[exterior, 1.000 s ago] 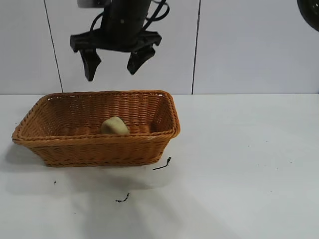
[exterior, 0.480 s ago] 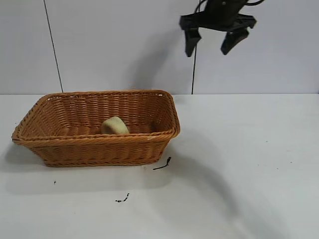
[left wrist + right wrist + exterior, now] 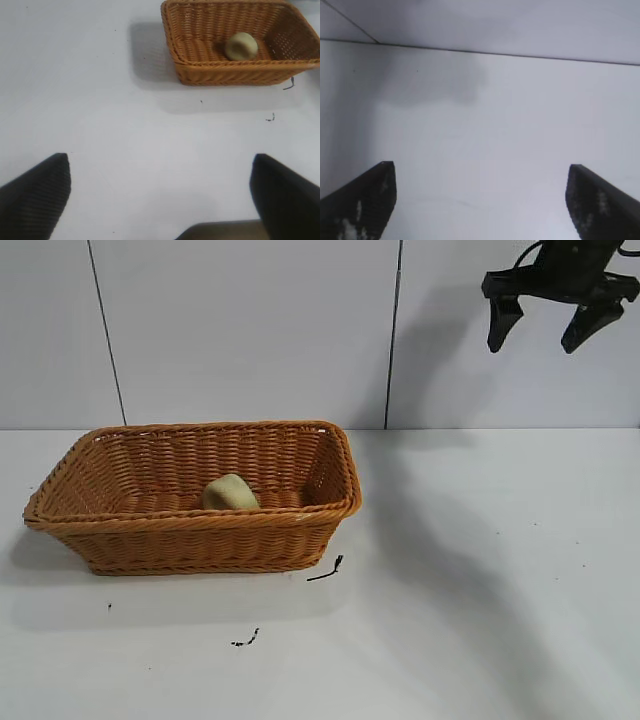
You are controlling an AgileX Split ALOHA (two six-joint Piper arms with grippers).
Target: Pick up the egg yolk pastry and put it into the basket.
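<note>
Orange-brown woven wicker rectangular basket (image 3: 195, 498) is seen on the white desk (image 3: 480, 570), toward the exterior view's left side. Small rounded pale yellow-green egg yolk pastry (image 3: 230, 492) is found lying inside it on the basket floor, near the middle, close to the near wall; it is also visible in the left wrist view (image 3: 241, 46), as is the basket (image 3: 240, 75).

One black hand, taken as the right hand (image 3: 546, 326), is seen high at the exterior view's upper right, well apart from the basket, with fingers spread wide and nothing held. The same spread is shown in its wrist view (image 3: 480, 200), above bare desk.

Left hand (image 3: 160, 195) is shown only in its own wrist view, released and empty, well away from the basket.

Two small dark scraps (image 3: 326, 570) are noted on the desk just in front of the basket.
</note>
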